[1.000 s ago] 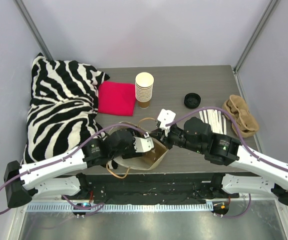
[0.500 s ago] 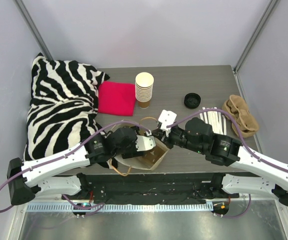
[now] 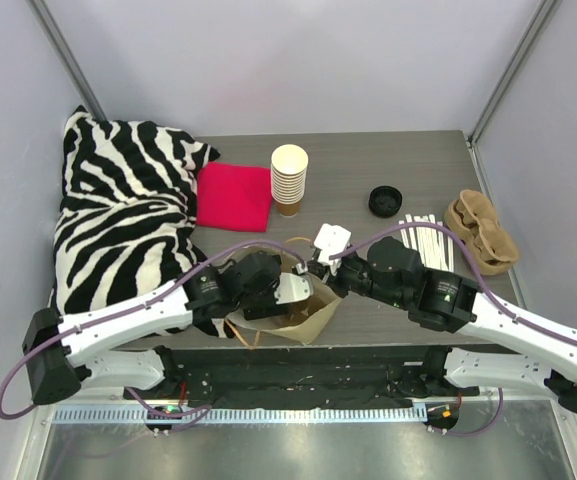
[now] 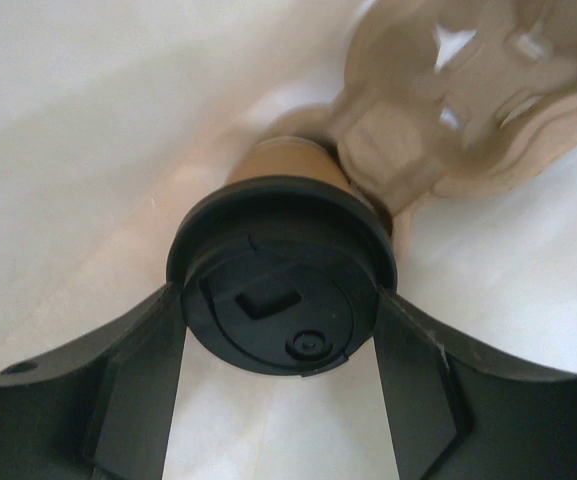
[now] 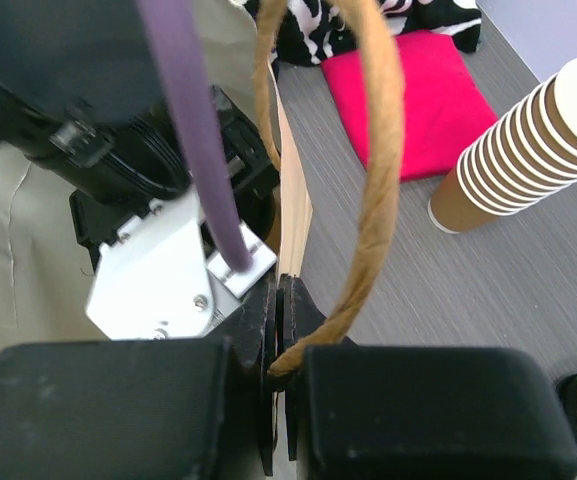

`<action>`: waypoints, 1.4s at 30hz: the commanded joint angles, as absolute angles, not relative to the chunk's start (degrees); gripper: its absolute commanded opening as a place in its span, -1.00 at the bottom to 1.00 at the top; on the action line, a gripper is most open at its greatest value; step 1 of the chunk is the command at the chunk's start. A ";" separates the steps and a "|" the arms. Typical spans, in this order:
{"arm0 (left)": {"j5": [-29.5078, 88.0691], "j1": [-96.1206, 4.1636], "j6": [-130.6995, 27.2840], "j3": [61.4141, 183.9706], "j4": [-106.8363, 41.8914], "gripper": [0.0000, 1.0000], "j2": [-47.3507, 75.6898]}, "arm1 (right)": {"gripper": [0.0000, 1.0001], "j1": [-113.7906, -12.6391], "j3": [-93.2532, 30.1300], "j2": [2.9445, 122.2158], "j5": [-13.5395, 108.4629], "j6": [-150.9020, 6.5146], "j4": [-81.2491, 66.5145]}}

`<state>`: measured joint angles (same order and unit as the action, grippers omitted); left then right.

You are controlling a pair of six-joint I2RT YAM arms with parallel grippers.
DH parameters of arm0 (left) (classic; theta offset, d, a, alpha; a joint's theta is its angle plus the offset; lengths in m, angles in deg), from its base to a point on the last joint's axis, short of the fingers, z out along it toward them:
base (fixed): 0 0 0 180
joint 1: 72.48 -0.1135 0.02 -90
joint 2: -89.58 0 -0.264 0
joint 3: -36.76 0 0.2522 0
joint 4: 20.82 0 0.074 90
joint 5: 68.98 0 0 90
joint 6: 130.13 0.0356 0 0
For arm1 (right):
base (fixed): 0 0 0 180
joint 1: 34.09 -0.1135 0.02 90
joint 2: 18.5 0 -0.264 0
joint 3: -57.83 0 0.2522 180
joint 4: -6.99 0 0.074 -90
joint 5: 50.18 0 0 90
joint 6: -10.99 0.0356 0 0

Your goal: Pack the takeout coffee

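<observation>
Inside the paper bag (image 3: 313,320), the left pincer (image 4: 280,340) grasps the takeout coffee (image 4: 268,255) by its black lid; the right pincer (image 5: 280,300) is clenched on the bag's rim.

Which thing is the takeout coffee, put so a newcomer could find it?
Find the brown paper bag lying midway along the grey table's near edge. Inside it, the left gripper holds a small brown paper cup with a round black plastic lid. The loose black lid toward the far right has no cup under it.
</observation>
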<state>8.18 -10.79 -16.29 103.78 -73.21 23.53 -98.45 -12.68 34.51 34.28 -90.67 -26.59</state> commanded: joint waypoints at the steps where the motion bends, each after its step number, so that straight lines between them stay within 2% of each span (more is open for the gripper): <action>1: 11.61 -13.32 -16.84 105.72 -76.06 -1.00 19.01 | -0.98 -98.86 -13.76 33.88 34.81 -90.44 -19.87; 9: 17.15 -19.21 -13.68 108.62 -77.64 -1.00 10.49 | -0.99 -97.55 -12.62 34.85 34.46 -89.38 -20.04; 25: 20.32 -21.68 -12.00 114.59 -81.60 -1.00 -5.60 | -0.99 -92.98 -10.42 35.81 37.79 -90.52 -19.95; 32: 20.23 -22.11 -11.21 115.74 -82.48 -0.99 -8.87 | -0.98 -90.34 -10.42 36.08 39.12 -90.17 -19.96; 35: 20.84 -22.56 -11.04 115.65 -81.43 -0.88 -6.76 | -0.98 -88.76 -10.42 36.34 39.12 -90.17 -19.96; 38: 20.84 -22.56 -10.77 115.30 -80.29 -0.67 -3.16 | -0.98 -87.62 -10.68 36.34 39.12 -90.08 -20.04; 39: 20.84 -22.64 -10.60 115.21 -80.02 -0.52 -1.50 | -0.98 -87.53 -10.77 36.43 39.12 -90.43 -19.96; 42: 22.51 -22.56 -10.25 114.51 -78.61 -0.28 1.23 | -0.98 -87.00 -10.77 36.43 39.12 -90.61 -20.31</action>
